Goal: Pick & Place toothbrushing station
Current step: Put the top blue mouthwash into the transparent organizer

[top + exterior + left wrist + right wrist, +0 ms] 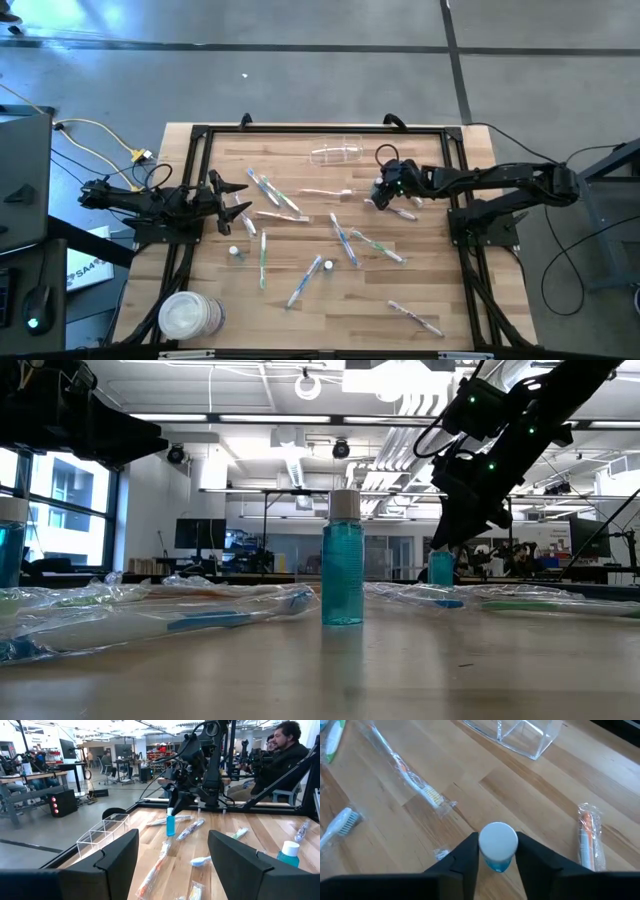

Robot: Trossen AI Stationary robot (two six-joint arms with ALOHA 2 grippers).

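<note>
Right tool (pixel 497 857) pinching small blue white-capped bottle (pixel 497 845) between both fingers, bottle upright, base on or just above worktop (pixel 330 300), can't tell which. Wrapped toothbrush (pixel 410 772) near it; clear plastic container (pixel 522 735) beyond, lying on side, nothing inside. Right arm stretched in from right edge toward far middle. Left tool (pixel 238 203) spread wide, holding nothing, at left side, well apart from bottle. Second blue bottle (pixel 343 560) stands upright mid-worktop.

Both arms (pixel 500 180) matte black, jointed; black cables along links; green LEDs near right wrist (pixel 490 420).
</note>
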